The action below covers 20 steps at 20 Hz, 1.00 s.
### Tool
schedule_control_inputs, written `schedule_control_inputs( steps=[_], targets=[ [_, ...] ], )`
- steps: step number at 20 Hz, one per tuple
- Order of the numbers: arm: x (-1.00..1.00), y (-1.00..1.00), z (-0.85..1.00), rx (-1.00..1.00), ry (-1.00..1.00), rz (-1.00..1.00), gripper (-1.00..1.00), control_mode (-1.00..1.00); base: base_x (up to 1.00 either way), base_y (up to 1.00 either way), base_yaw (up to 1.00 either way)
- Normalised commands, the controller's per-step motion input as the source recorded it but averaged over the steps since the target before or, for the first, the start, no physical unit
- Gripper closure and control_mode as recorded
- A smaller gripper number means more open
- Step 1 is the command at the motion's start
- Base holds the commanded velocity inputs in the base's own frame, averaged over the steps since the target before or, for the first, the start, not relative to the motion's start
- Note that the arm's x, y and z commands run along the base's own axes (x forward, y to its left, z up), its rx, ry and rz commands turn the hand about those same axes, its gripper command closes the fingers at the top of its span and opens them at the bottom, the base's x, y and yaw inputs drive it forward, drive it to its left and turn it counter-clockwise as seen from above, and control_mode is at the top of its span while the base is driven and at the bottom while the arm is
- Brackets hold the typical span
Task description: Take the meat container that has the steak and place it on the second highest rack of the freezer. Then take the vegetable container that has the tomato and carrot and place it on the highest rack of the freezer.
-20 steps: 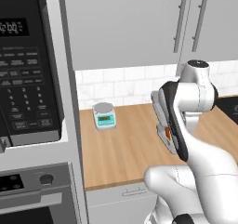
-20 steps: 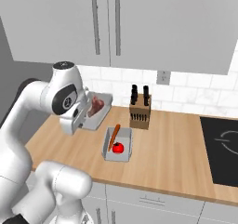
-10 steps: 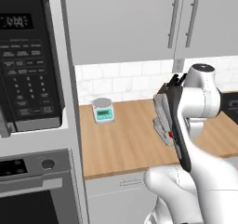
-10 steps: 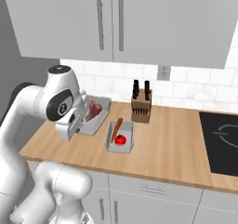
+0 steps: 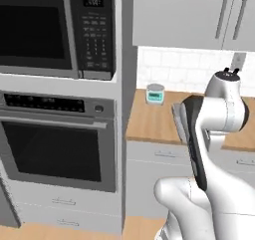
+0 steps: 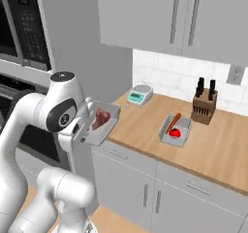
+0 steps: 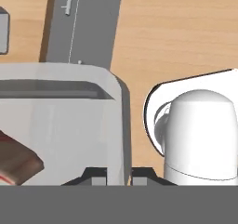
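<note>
My gripper (image 6: 87, 132) is shut on the near rim of the grey meat container (image 6: 102, 125), which it holds tilted in the air by the counter's left front corner. The reddish-brown steak (image 6: 100, 117) lies inside it. In the hand view the fingertips (image 7: 95, 177) pinch the container's wall (image 7: 116, 125), and the steak (image 7: 16, 165) shows at the lower left. The vegetable container (image 6: 183, 128) rests on the wooden counter (image 6: 218, 145) with the red tomato (image 6: 176, 133) and the orange carrot (image 6: 173, 123) in it.
A knife block (image 6: 203, 109) stands by the tiled back wall, and a small kitchen scale (image 6: 139, 94) sits at the counter's back left. A microwave (image 5: 60, 30) over a built-in oven (image 5: 57, 144) fills the tall unit left of the counter. Grey cupboards hang above.
The whole picture has shifted: the base has driven back and to the left, bringing oven and lower cabinets into view. The meat container stays in my shut gripper, now off the counter's corner.
</note>
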Motion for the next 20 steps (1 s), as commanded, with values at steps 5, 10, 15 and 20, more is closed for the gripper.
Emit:
schedule_control_inputs(
  steps=[5, 10, 15, 20],
  targets=[
    [0.0, 0.0, 0.0, 0.0, 0.0, 0.0, 1.0, 1.0, -0.37, 0.0, 1.0],
    [0.0, 0.0, 0.0, 0.0, 0.0, 0.0, 1.0, 1.0, -0.14, 0.05, 0.99],
    [0.0, 0.0, 0.0, 0.0, 0.0, 0.0, 1.0, 1.0, 0.33, 0.19, 0.84],
    [0.0, 0.0, 0.0, 0.0, 0.0, 0.0, 1.0, 1.0, 0.84, 0.16, 0.59]
  ],
)
